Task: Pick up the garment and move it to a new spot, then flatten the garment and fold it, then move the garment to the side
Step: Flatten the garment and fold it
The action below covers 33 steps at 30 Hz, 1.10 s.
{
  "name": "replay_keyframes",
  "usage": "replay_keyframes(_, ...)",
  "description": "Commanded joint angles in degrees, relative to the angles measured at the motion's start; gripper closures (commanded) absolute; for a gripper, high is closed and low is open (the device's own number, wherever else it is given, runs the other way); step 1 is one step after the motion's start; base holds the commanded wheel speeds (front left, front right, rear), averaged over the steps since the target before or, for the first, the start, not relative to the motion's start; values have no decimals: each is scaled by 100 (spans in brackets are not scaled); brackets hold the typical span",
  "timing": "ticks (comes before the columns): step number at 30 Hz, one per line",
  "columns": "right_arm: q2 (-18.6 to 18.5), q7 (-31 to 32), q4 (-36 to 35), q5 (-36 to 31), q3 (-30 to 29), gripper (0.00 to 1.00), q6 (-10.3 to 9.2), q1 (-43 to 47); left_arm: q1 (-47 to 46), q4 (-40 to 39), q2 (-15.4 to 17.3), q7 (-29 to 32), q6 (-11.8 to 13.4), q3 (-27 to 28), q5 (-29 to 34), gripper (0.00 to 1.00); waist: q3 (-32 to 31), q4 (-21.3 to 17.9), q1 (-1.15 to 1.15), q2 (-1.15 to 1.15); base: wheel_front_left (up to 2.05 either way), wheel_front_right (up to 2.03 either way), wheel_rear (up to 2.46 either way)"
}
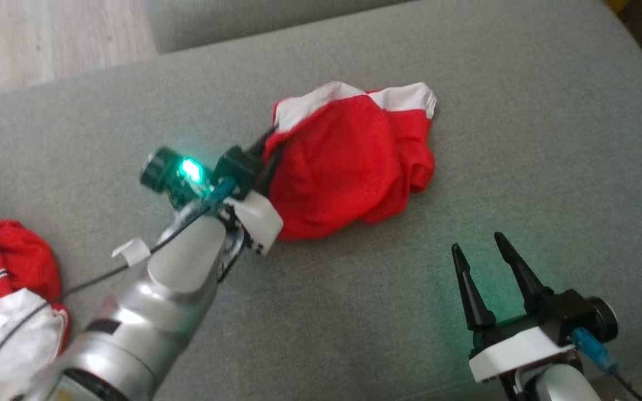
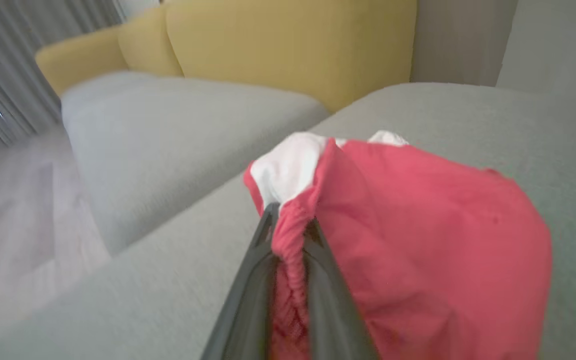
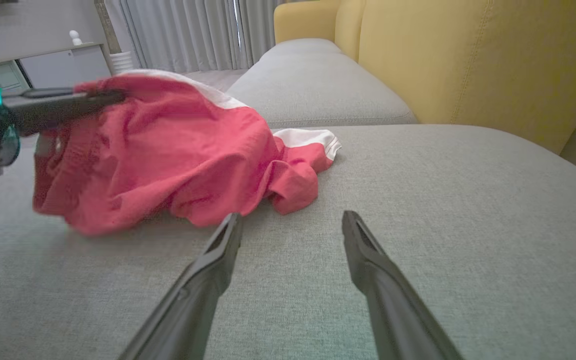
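A crumpled red garment (image 1: pixel 349 167) with white trim lies on the grey cushion (image 1: pixel 466 83). My left gripper (image 1: pixel 270 150) is shut on the garment's left edge; in the left wrist view a gathered red fold (image 2: pixel 293 240) is pinched between its fingers. From the right wrist view the same garment (image 3: pixel 168 150) has its left side lifted by those fingers (image 3: pixel 68 102). My right gripper (image 1: pixel 480 250) stands open over bare cushion, nearer me and to the right of the garment, nothing between its fingers (image 3: pixel 218 260).
Another red and white garment with lettering (image 1: pixel 3 289) lies at the cushion's near left. A yellow sofa back (image 3: pixel 468 65) rises beyond the cushion, with a second grey cushion (image 3: pixel 313 80) beside it. Wooden floor (image 1: pixel 48 39) shows at the far left.
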Motion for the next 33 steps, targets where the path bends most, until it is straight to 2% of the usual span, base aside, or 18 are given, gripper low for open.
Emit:
replay_keyframes(1, 22, -22, -141, -4, 123, 0, 39, 34, -399, -226, 189, -101, 68, 80, 130, 100, -181, -5, 0, 0, 0, 0, 0)
replay_keyframes(5, 28, -22, -139, -17, 77, 0, 39, 149, -515, -607, 300, -150, 70, -245, 581, 100, -364, 67, 0, 0, 0, 0, 0)
replay_keyframes(10, 34, -22, -182, -31, 53, 0, 39, 249, 49, -1146, 320, -155, 114, -811, 1068, 100, -414, 210, 0, 0, 0, 0, 0)
replay_keyframes(12, 37, -22, -205, -36, 34, 0, 39, 259, 418, -1295, 262, -155, 154, -950, 1094, 87, -382, 279, 0, 0, 0, 0, 0)
replay_keyframes(13, 39, -22, -213, -37, 32, 0, 39, 263, 606, -1345, 224, -155, 147, -1006, 1072, 78, -362, 312, 0, 0, 0, 0, 0)
replay_keyframes(14, 40, -22, -215, -40, 33, 0, 39, 263, 784, -1376, 186, -155, 151, -1052, 1044, 62, -343, 343, 0, 0, 0, 0, 0)
replay_keyframes(15, 41, -22, -216, -43, 35, 0, 39, 264, 945, -1404, 146, -155, 161, -1089, 1014, 14, -327, 375, 0, 0, 0, 0, 0)
replay_keyframes(16, 38, -22, -216, -48, 38, 0, 39, 266, 1093, -1468, 104, -156, 185, -1102, 971, 0, -314, 406, 0, 0, 0, 0, 0)
replay_keyframes(24, -2, -22, -187, -67, -15, 0, 39, 312, 2094, -2292, -53, -156, 297, -800, 328, 0, -428, 550, 0, 0, 0, 0, 0)
replay_keyframes(28, -1, -22, -176, -75, -24, 0, 39, 375, 2564, -2536, -74, -145, 57, -537, -417, 0, -511, 581, 0, 0, 0, 0, 0)
replay_keyframes(33, 1, -22, -159, -69, 67, 0, 39, 389, 2690, -2606, -84, 197, -174, -485, -1342, 0, -530, 517, 0, 0, 0, 0, 0)
